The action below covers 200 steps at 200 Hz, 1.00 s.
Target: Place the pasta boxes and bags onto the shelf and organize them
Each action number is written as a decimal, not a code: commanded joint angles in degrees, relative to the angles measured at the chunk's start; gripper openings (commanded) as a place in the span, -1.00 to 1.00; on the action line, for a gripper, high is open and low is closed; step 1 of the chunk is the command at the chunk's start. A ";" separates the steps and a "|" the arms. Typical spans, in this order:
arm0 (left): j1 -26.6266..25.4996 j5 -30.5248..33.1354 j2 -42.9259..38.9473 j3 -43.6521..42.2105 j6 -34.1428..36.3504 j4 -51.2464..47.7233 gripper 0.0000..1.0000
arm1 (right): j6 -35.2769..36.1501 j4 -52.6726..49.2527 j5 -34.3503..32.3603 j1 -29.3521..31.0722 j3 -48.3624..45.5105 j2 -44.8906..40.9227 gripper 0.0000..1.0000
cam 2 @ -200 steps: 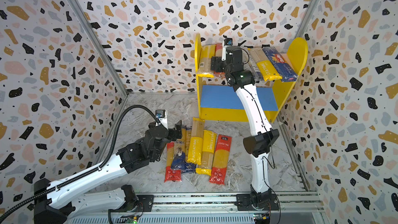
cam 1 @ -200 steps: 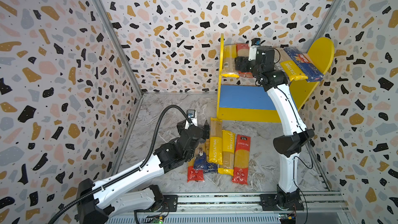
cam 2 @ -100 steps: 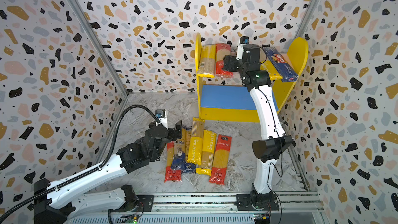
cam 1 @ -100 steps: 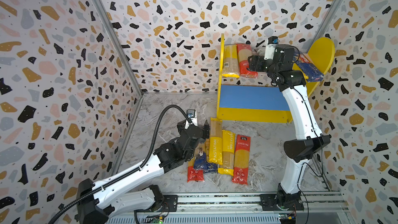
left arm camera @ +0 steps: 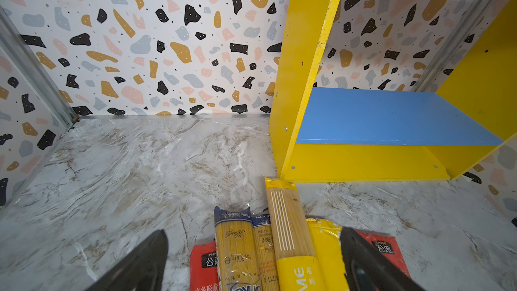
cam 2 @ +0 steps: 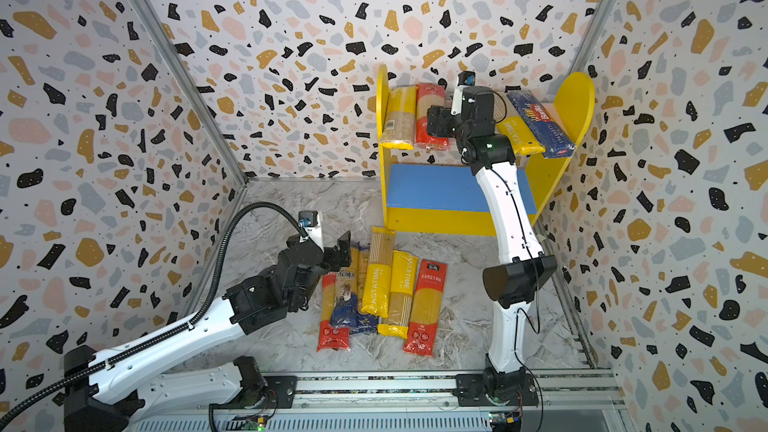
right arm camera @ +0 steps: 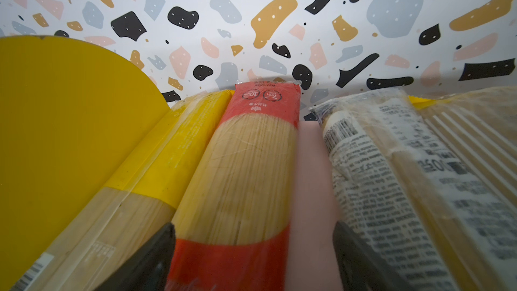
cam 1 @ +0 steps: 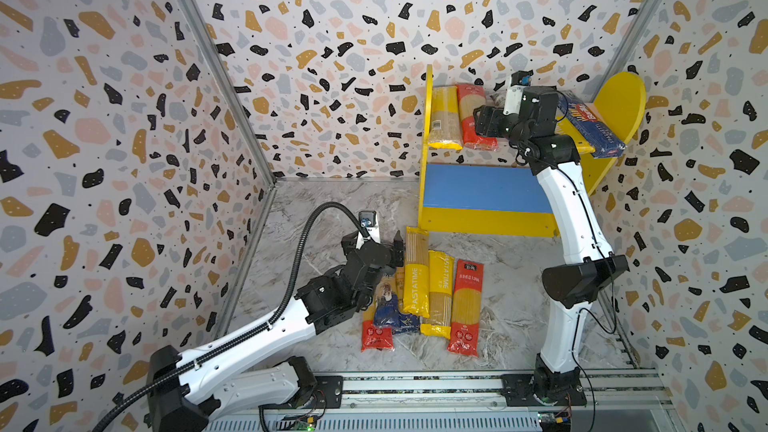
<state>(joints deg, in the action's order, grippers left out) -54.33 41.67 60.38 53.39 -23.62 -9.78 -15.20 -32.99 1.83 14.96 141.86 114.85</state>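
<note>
The shelf (cam 1: 482, 189) stands at the back right. Its pink upper board (right arm camera: 310, 163) carries a yellow pack (cam 1: 444, 118) and a red pack (cam 1: 473, 118) on the left. A yellow PASTATIME pack (cam 2: 517, 137) and a blue Barilla box (cam 1: 590, 126) lie on its right. My right gripper (cam 1: 478, 122) hovers open over that board, its jaws wide around the red pack (right arm camera: 246, 169) and a strip of bare pink. A clear labelled pack (right arm camera: 377, 163) lies beside one finger. Several packs (cam 1: 438, 292) lie side by side on the floor. My left gripper (left arm camera: 254, 232) is open above their far ends.
The blue lower board (left arm camera: 391, 116) is bare. Patterned walls enclose the marble floor (cam 1: 332, 209) on three sides. A metal rail (cam 1: 415, 388) with both arm bases runs along the front. The left arm's black cable (cam 1: 299, 251) arches over the floor.
My right arm shifted rightward along the upper board, uncovering the red pack, then held nearly still. The left arm and floor packs have not moved.
</note>
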 commanded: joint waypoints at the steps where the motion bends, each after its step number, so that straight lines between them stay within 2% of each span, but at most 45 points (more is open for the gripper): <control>1: 0.41 1.57 -0.22 -0.07 0.49 1.70 0.89 | -2.01 -1.16 -1.16 -0.01 0.97 1.78 0.77; 67: 1.12 1.99 0.01 -0.21 0.57 1.13 0.90 | -3.93 -0.98 -2.50 -0.52 3.01 6.30 0.77; 101: 1.50 2.19 -0.07 -0.12 0.67 0.82 0.89 | -3.82 -1.24 -6.94 -0.97 2.90 6.88 0.77; 200: 1.87 1.75 2.19 0.83 0.41 0.95 0.89 | -2.07 -2.82 -12.25 -6.45 2.83 7.09 0.76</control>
<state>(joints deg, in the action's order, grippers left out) -52.69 42.57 61.84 53.39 -23.53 -9.87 -17.06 -28.71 -4.69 13.08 145.36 119.44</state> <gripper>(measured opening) 0.949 0.879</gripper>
